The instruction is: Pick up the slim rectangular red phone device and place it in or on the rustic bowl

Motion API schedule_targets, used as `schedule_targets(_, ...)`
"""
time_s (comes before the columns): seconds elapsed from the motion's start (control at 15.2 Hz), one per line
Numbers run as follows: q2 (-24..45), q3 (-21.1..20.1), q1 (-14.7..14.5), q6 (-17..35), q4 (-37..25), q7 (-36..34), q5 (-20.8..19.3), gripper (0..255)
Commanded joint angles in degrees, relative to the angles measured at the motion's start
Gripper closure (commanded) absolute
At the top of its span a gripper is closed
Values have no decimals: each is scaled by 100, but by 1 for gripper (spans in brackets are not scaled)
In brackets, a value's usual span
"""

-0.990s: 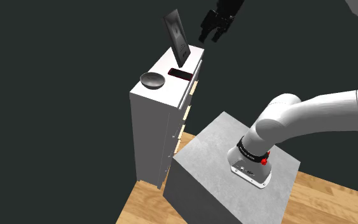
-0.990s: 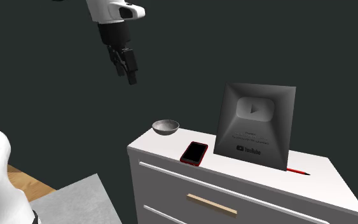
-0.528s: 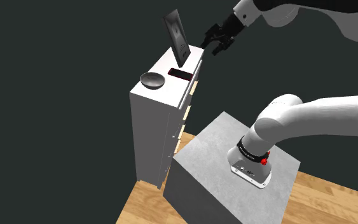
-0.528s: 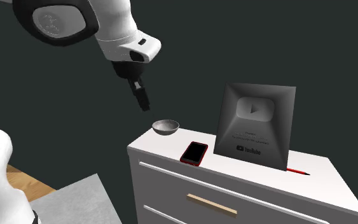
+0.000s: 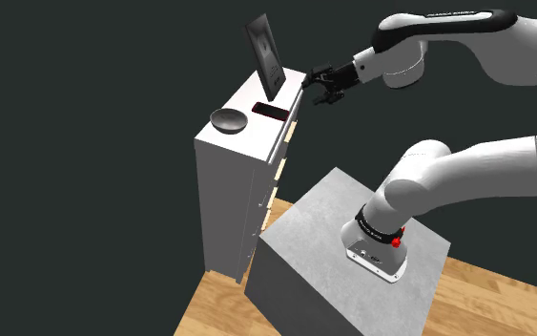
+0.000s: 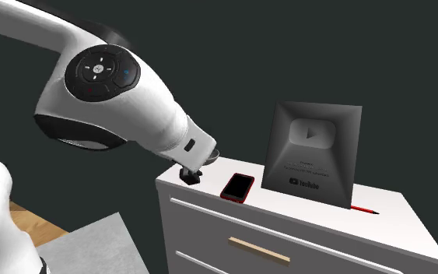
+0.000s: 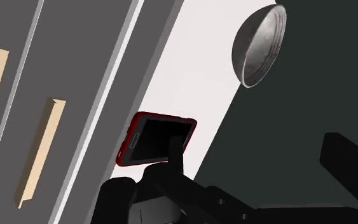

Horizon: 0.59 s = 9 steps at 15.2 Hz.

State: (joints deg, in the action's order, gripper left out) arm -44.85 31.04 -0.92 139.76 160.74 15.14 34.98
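Shoulder view: gripper [image 5: 317, 86] hangs in the air off the front edge of the white dresser [image 5: 233, 177], about level with its top. It holds nothing and is apart from the red phone [image 5: 269, 112]. The phone lies flat on the dresser top, between the grey bowl [image 5: 229, 120] and the upright dark plaque [image 5: 266, 57].

Second exterior view: the black fingers sit at the dresser's near corner, just beside the phone. The wrist covers most of the bowl. A red pen [image 6: 365, 209] lies behind the plaque.

Wrist view: fingers [image 7: 175, 151] spread wide with nothing between them. One tip overlaps the phone's edge; contact cannot be judged here. The bowl lies beyond the phone, and the drawer handles [image 7: 41, 153] are alongside.

Versus 0.5 s ago: the gripper is lower and the arm is more extended. Phone, bowl and plaque are unmoved.
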Motion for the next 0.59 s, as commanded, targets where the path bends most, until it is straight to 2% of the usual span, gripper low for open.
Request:
schedule_targets(0.0, 58, 633, -365, 575, 276, 553, 678, 0)
schedule_targets(0.13, 139, 1479, -1028, 1124, 398, 1303, 1490, 0)
schedule_targets(0.33, -67, 3129, -2430, 1933, 380, 2787, 2897, 0)
schedule_targets(0.53, -1102, 4914, -3850, 2834, 102, 4719, 4339, 0)
